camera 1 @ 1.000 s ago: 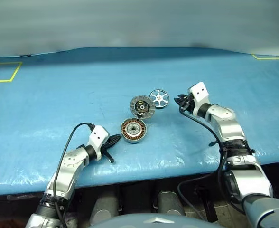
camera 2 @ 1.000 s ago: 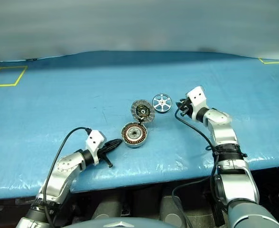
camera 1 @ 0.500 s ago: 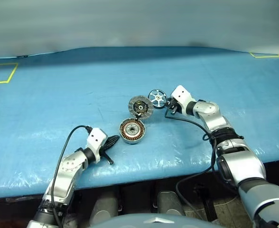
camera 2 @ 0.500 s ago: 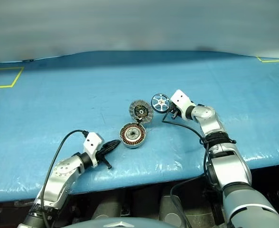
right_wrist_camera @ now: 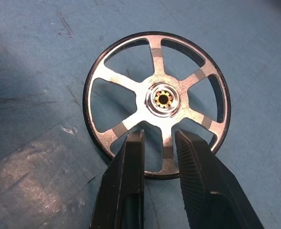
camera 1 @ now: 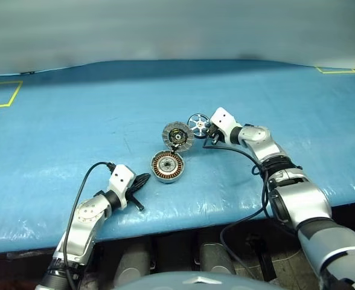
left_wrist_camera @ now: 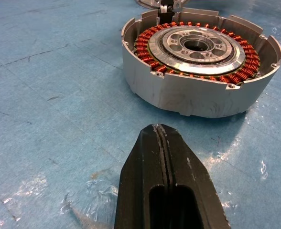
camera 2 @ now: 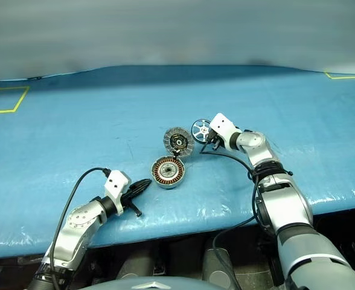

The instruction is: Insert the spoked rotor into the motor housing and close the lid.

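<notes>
Blue plastic-covered worktop (camera 1: pixel 75 121) with yellow tape marks near its far corners.

Motor housing (camera 1: pixel 168 166): lies flat near the front middle of the worktop, open side up. The left wrist view shows copper-orange windings in a ring around a silver centre, inside a grey notched wall (left_wrist_camera: pixel 198 98).

Lid (camera 1: pixel 179 135): stands tilted just behind the housing, joined to it at the far edge, inner face with dark radial segments turned toward the camera. Not closed.

Spoked rotor (camera 1: pixel 198 124): stands tilted on the worktop just to the right of the lid and behind the housing, apart from the housing. Black rim, six silver spokes, small brass-coloured bore in the hub (right_wrist_camera: pixel 163 99).

Right gripper (right_wrist_camera: pixel 158 136): at the near edge of the rotor, its two black fingers (right_wrist_camera: pixel 193 157) a narrow gap apart, tips over the rim and spokes on the near side of the hub. Cannot tell whether the tips touch the rotor; the rotor is not lifted.

Left gripper (left_wrist_camera: pixel 160 129): fingers pressed together, holding nothing, low over the worktop a little to the left of the housing and pointing at its wall, not touching it.
</notes>
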